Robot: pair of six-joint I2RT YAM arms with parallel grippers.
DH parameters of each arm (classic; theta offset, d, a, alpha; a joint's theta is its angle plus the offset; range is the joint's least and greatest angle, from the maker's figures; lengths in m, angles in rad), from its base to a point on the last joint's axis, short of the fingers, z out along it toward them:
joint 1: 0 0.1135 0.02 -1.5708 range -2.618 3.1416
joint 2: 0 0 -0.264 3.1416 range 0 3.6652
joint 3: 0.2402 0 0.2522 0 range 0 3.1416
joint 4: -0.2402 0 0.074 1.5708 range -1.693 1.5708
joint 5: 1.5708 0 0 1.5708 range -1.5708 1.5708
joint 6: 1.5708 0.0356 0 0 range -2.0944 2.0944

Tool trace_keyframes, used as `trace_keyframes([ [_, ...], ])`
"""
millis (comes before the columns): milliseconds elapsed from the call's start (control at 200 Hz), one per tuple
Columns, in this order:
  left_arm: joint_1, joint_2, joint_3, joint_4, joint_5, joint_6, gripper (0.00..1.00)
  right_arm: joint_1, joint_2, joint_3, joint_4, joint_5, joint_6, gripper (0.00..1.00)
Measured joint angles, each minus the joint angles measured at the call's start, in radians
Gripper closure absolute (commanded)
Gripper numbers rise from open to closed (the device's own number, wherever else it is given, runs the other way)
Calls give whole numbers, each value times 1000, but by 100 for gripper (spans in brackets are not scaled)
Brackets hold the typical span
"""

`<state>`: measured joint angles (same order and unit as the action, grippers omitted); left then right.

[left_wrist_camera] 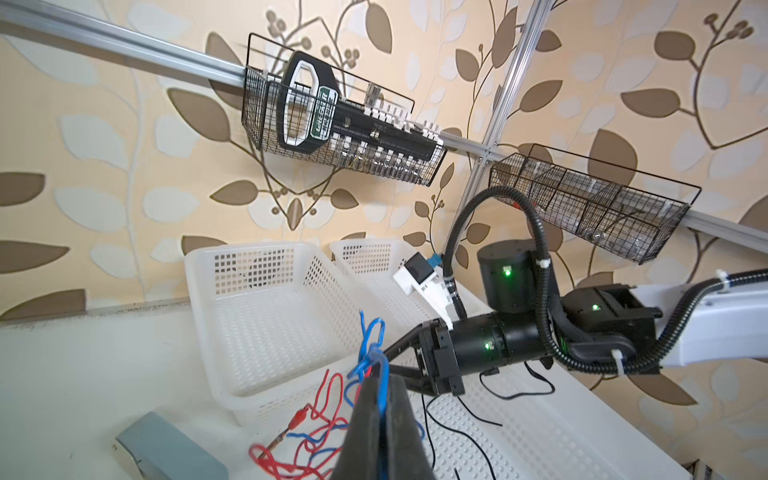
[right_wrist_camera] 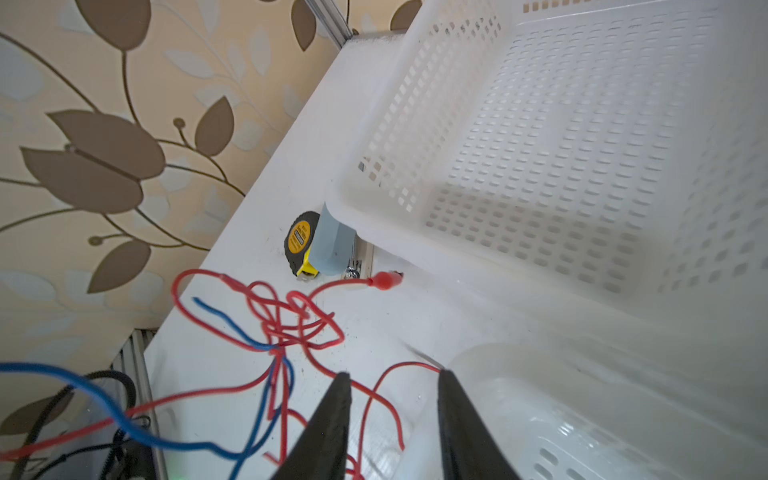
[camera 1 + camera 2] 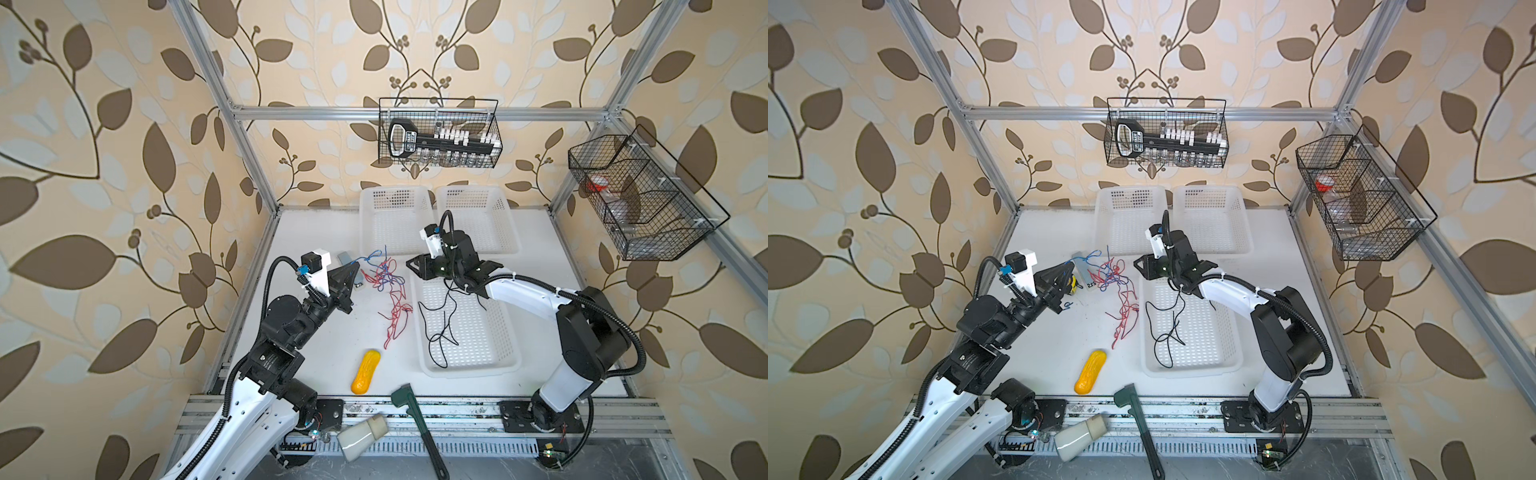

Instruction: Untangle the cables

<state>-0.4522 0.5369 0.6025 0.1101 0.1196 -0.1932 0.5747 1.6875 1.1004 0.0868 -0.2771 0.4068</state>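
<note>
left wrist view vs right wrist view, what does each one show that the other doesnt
Only the left wrist view: the left hand shut on a blue cable, the right arm, and the wire wall baskets.
Only the right wrist view: a yellow tape measure.
Both: the red and blue tangle, white baskets and a grey block.

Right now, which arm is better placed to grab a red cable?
Probably right: the right gripper hangs open by the red cables; the left gripper is shut on a blue cable.
</note>
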Motion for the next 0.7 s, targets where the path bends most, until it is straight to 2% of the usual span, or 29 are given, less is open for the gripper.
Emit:
trace_keyframes([
  [240,0,39,32,-23,0,5,100,40,-109,-88,89,-7,-99,44],
  [420,0,85,82,-55,-2,3,100,109,-171,-113,154,1,-177,44],
  [700,0,175,173,-152,-27,-40,100,110,-204,-153,224,34,-188,44],
])
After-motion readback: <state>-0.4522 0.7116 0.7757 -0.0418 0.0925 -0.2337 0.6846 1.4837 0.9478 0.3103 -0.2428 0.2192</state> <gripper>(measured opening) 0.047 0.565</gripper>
